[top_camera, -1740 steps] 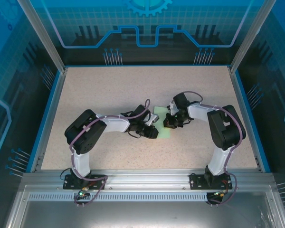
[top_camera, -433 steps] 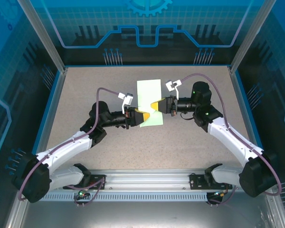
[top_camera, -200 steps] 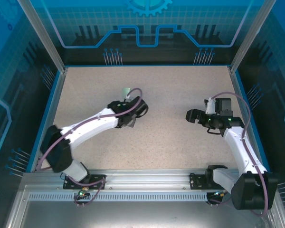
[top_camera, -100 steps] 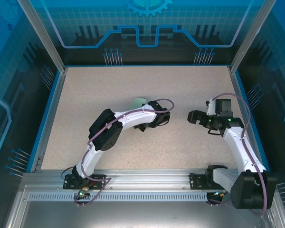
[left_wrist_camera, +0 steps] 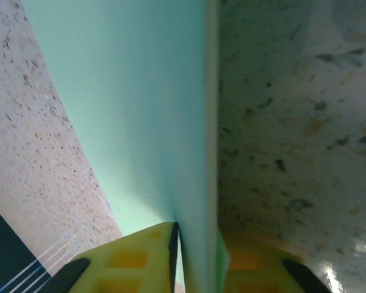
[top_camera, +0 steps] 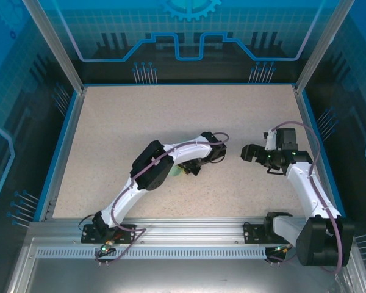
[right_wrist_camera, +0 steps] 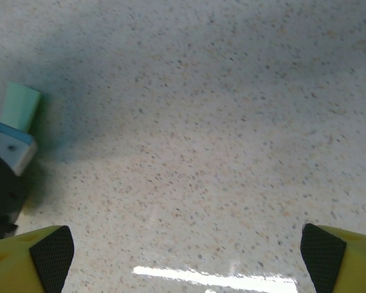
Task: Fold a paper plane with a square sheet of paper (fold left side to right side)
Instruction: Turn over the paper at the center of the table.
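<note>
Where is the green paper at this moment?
In the left wrist view, the green paper sits between the fingers of the left end effector, over the table.

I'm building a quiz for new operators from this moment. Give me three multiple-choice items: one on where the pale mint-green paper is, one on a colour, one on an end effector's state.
1. Where is the pale mint-green sheet of paper?
A) between the fingers of the left end effector
B) lying on the metal rail
C) stuck to the blue back wall

2. What colour are those fingers?
A) red
B) yellow
C) white

3. The right end effector is:
A) shut on the paper
B) shut, empty
C) wide open above the speckled tabletop

Answers:
1 A, the left wrist view has the paper running between the fingers.
2 B, they are plainly yellow there.
3 C, its fingertips sit at opposite corners of the right wrist view, with nothing between.
</note>
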Controlling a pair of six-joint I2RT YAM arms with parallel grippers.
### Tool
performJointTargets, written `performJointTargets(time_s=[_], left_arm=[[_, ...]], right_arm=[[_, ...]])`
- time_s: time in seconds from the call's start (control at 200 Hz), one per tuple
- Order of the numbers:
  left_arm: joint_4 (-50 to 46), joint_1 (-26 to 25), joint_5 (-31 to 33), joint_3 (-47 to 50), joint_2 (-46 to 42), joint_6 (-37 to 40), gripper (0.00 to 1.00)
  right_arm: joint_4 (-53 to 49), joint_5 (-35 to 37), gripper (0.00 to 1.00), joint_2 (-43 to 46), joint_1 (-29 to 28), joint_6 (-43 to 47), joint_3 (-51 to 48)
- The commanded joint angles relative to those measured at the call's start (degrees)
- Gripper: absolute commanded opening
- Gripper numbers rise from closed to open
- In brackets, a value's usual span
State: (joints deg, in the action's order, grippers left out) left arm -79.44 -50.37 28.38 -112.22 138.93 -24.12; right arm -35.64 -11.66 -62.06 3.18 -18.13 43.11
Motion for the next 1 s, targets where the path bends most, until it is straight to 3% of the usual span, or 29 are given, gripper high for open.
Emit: performJointTargets(time_s=[0.0,0.335,0.77,0.995], left_arm=[[2.8,0.0,-12.1,-3.21,-0.2,3.25,0.27],[11.45,3.02,-29.2,-3.38,-5.27,6.36,0.56],[29.76,8.85,-51.67,7.16,-16.24,4.15,0.95],[44.66,14.34,-59.17,20.25,-26.6,1.2,0.99]], right_arm=[[-3.84,1.13,0.99,-0.67,1.46,0.78,1.17],[-5.98,2.23,0.99,-1.14,1.39,0.28,1.73],[-5.07,0.7,0.99,-0.72,1.39,1.11,1.91],[-0.83,-3.49,0.99,-2.82,0.6,-0.09,0.92]])
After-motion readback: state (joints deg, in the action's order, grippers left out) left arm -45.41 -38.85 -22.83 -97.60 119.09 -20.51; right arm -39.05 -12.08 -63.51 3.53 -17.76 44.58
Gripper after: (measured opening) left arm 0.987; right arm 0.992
